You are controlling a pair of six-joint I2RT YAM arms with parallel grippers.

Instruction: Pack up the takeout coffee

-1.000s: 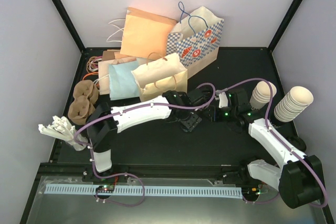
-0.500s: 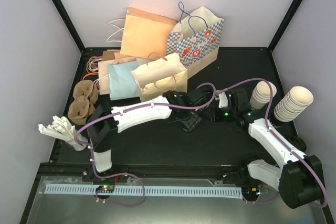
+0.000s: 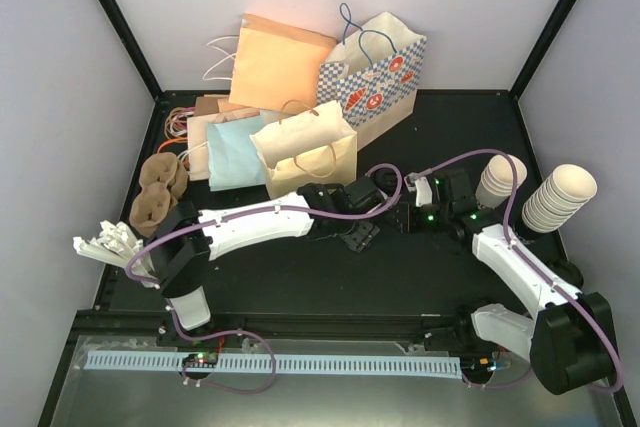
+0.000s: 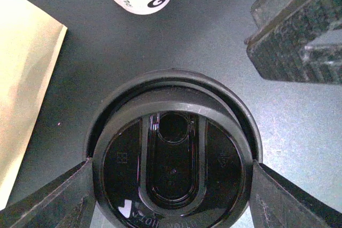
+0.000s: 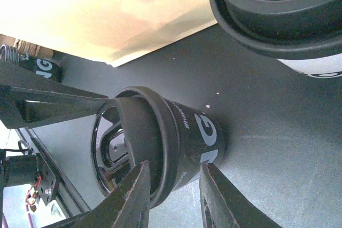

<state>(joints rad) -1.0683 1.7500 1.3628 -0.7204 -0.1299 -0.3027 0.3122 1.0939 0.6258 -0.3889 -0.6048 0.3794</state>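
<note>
Left wrist | left pincer (image 4: 171,185) clasps lid (image 4: 171,158) to seat it | right pincer (image 5: 175,181) hovers near cup (image 5: 202,132) body

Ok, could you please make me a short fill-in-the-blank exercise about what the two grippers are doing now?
The left gripper straddles a round black ___.
The right gripper hovers near the ___ underneath it.
The stacked lidless cups stand on the table's ___ side.
Missing words: lid; cup; right.

Left arm (image 3: 250,225) flatter; pincer (image 3: 358,234) seemingly at same height
</note>
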